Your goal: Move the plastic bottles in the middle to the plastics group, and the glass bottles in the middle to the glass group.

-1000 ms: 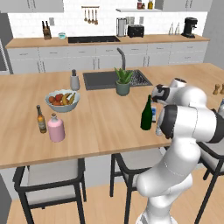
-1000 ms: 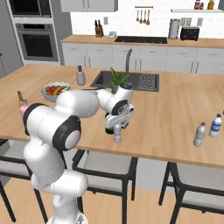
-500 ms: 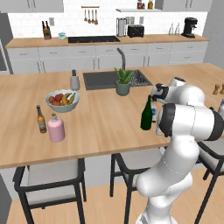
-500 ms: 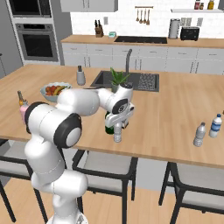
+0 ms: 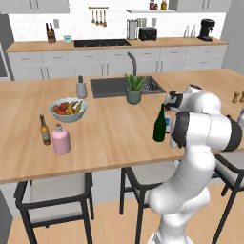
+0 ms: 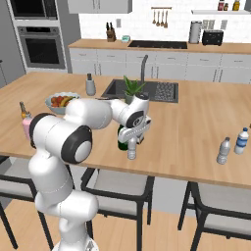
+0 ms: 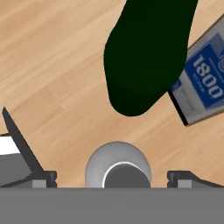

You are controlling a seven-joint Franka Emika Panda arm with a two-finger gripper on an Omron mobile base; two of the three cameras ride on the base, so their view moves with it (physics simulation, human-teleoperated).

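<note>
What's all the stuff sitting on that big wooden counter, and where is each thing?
Green wine bottle: one, dark green, counter middle.
Blue-labelled bottle: one, clear, beside the wine bottle.
Small clear bottle: one, greyish, under the gripper.
Plastic bottles: two, pale, far right.
Beer bottle: one, brown, left.
Pink flask: one, beside it.
Fruit bowl: one, grey, left.
Potted plant: one, green, by the sink.
Gripper: open, above the small bottle.

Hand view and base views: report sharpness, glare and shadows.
Hand view: the green wine bottle reads flat near-black, no glare; blue label legible, soft-edged. Left base view: even light, faint shadows on the counter. Right base view: slightly soft, small clear bottle low-contrast.
</note>
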